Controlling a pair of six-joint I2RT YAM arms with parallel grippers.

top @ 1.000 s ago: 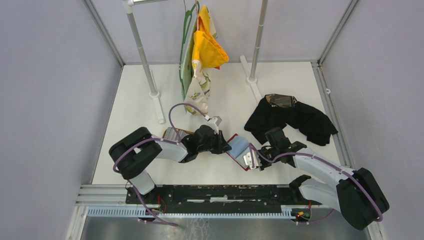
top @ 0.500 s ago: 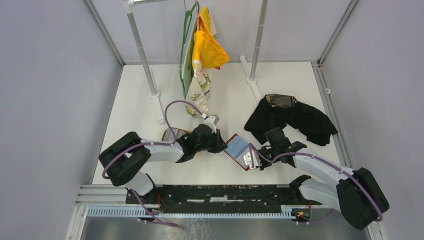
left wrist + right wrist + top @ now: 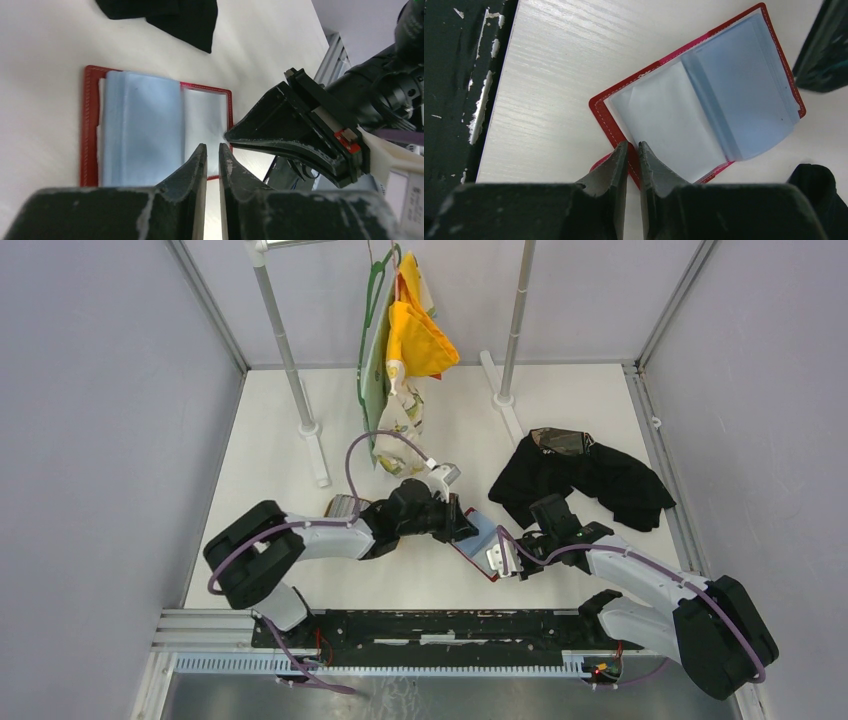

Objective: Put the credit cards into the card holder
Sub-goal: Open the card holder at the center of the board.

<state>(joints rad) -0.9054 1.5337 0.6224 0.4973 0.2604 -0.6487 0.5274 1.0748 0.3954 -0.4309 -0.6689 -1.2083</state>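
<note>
From above, the small red leather-look card holder (image 3: pixel 482 533) lies open on the white counter (image 3: pixel 560 400), between the left gripper (image 3: pixel 465 528) and the right gripper (image 3: pixel 503 562) and near a crumpled black cloth (image 3: pixel 600 480); the jaw gaps cannot be read from here. The left wrist view shows pale blue and clear sleeves inside the red stitched border. It also shows the left jaws almost together over the clear page, with nothing seen between them, and the right gripper's tip touching the holder's side edge. The right wrist view shows the right jaws pinched on that red edge.
</note>
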